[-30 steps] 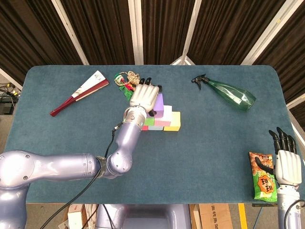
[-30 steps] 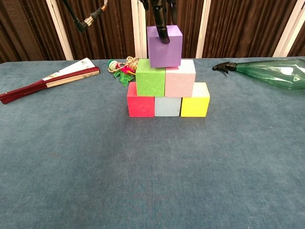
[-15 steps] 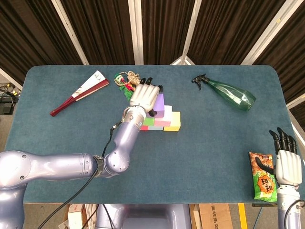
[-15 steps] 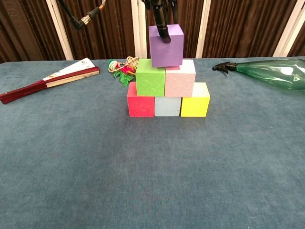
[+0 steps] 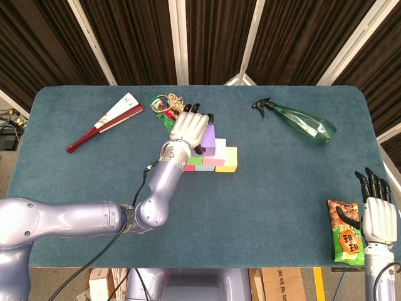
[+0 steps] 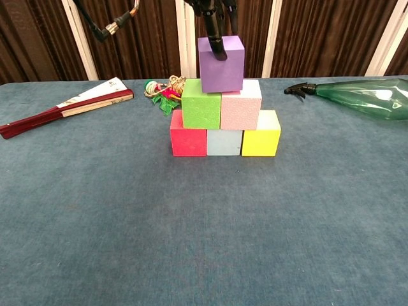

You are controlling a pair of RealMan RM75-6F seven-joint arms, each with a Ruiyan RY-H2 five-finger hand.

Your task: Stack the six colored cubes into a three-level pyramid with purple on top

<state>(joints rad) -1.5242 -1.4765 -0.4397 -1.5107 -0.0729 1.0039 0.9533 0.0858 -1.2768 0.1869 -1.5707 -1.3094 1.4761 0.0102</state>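
Final placement step. The left hand [image 5: 190,126] grips the purple cube [image 6: 221,64] from above, thumb [image 6: 217,50] down its front face and fingers behind it, seating it over the seam between the green cube [image 6: 201,104] and pink cube [image 6: 241,104]. Below lie the red cube [image 6: 188,138], pale blue cube [image 6: 224,143] and yellow cube [image 6: 261,137]. Whether purple rests fully is unclear. Next: spread the fingers gently and lift straight up. The right hand [image 5: 378,214], at 4 o'clock, is empty with fingers extended.

purple foam cube [image 6: 221,64] | green foam cube [image 6: 201,104] | pale pink foam cube [image 6: 241,105] | red foam cube [image 6: 188,141] | light blue foam cube [image 6: 224,143] | yellow foam cube [image 6: 261,135] | teal felt table [image 6: 204,236] | translucent green plastic spray bottle [image 5: 301,124]
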